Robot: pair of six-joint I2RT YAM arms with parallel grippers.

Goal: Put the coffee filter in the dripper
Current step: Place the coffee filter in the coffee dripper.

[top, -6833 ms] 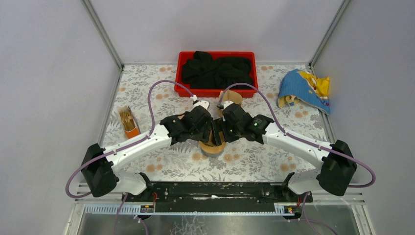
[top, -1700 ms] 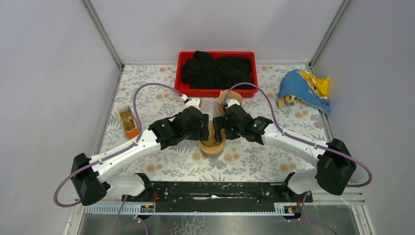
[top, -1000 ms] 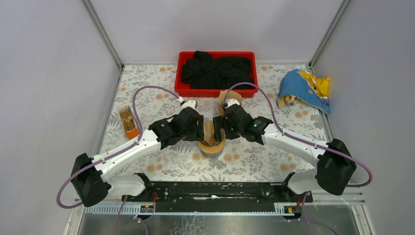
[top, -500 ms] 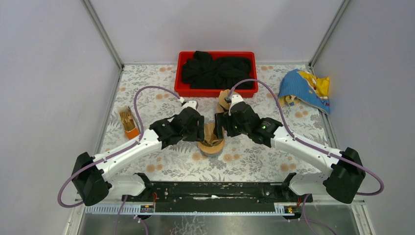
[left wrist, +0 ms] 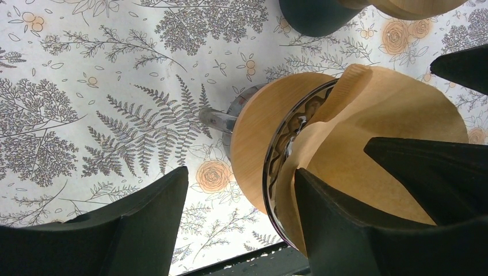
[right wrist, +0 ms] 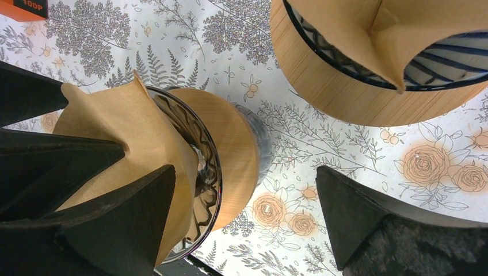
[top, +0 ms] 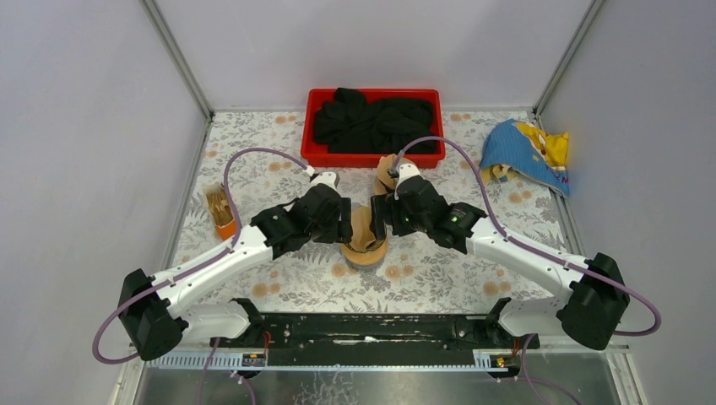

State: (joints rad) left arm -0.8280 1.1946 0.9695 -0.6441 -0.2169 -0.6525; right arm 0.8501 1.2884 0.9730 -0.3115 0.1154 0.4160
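Observation:
The dripper (top: 366, 251), glass with a wooden collar (left wrist: 256, 144), stands mid-table. A brown paper coffee filter (top: 362, 226) sits opened in its mouth, also in the left wrist view (left wrist: 391, 121) and the right wrist view (right wrist: 115, 132). My left gripper (top: 344, 226) is open and straddles the dripper's left rim (left wrist: 239, 175), one finger inside the filter, one outside. My right gripper (top: 378, 221) is open and straddles the right rim (right wrist: 241, 172) the same way. Neither is closed on anything.
A second wooden-collared dripper (top: 392, 173) with its own filter (right wrist: 380, 52) stands just behind. A red bin (top: 314, 114) of black cloth is at the back, a blue and yellow cloth (top: 528, 152) at the back right, and an orange box (top: 222, 213) at the left.
The right arm has lifted and swung its elbow outward, its gripper staying at the dripper. The left gripper has shifted slightly. The filter has opened out wider in the dripper.

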